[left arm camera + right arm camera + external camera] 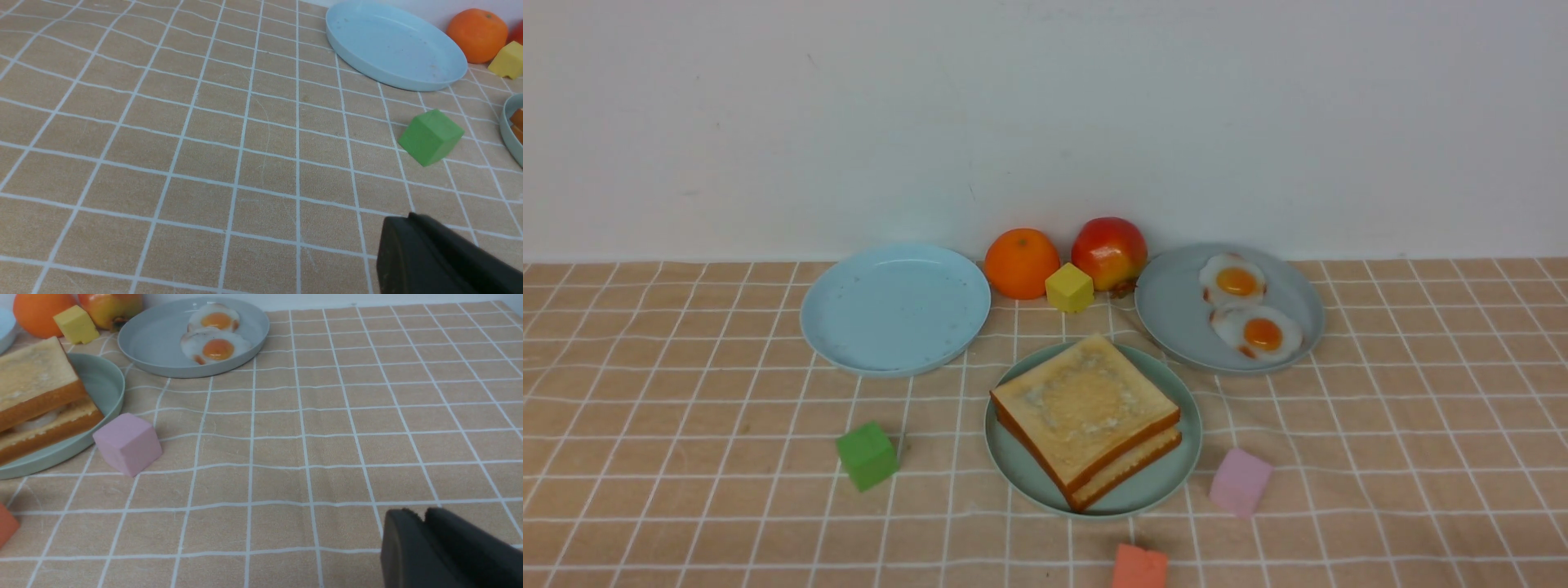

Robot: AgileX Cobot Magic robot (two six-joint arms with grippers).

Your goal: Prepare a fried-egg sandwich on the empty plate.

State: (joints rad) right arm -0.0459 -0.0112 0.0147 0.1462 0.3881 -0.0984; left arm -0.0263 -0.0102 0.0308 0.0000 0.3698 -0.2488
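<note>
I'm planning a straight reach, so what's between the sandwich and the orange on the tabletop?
In the front view, the yellow block lies between the sandwich and the orange.

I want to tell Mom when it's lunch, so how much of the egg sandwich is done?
It looks all done! Two slices of toast sit stacked on the green plate, with some egg white peeking out between them. Neither hand is holding food. I see nothing left to do.
</note>
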